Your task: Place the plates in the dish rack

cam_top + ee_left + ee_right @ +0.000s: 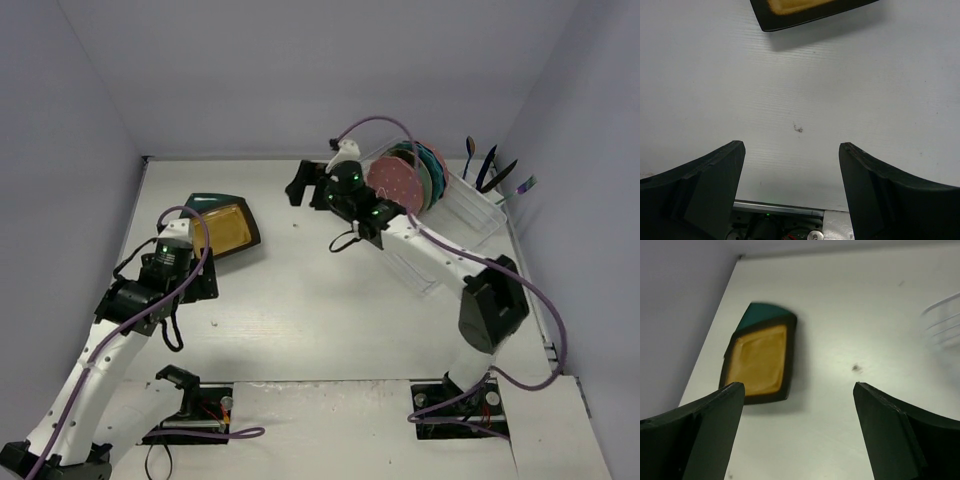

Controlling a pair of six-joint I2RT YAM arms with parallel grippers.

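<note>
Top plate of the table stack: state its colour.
The plate is mustard yellow, black-rimmed; right wrist view shows it best.

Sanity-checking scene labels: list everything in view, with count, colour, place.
Clear plastic rectangular dish rack: one, transparent, table's far right.
Round scalloped pink dotted plate: one, pink, standing frontmost in rack.
Round plates behind it: two, mint and teal-blue, standing in rack.
Utensils: about four, dark and bluish, rack's right end.
Squarish black-rimmed mustard-yellow plate: one, flat on table's left, atop next.
Squarish dark teal plate: one, beneath it, corner showing.
White table: one.
Left end effector: black, open, empty, near mustard plate.
Right end effector: black, open, empty, beside rack.
</note>
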